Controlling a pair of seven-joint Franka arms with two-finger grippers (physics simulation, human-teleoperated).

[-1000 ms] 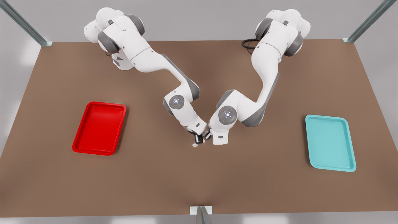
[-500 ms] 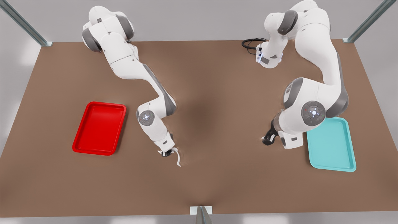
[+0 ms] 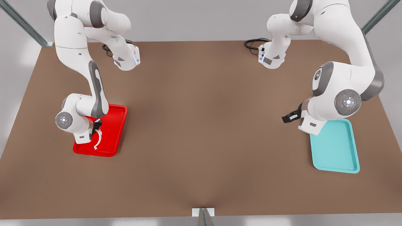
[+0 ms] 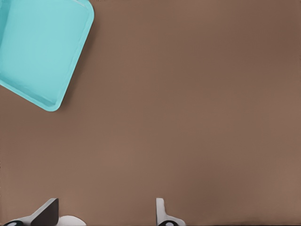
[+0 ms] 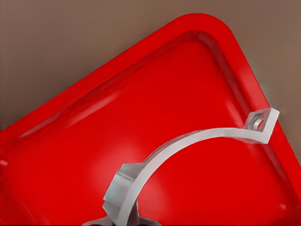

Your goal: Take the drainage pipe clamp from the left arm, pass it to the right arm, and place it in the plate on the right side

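Gripping the drainage pipe clamp by one end tab, my right gripper hangs over the red plate, above the half nearer the camera in the front view; its fingers are pinched tight on the tab and the rest of the white half-ring curves out free over the plate's floor. I judge the handover finished and the carry done too, so what is left is to lower, let go and draw clear. My left gripper waits well away from the plate, across the brown table, just beside the teal tray, with its fingers spread apart and nothing between them. How high the clamp sits above the plate I cannot say for sure; from my right wrist it seems off the floor, but no clear shadow settles it. My own right fingertips are cut off at that view's edge, so only the held tab tells me where the grasp is.
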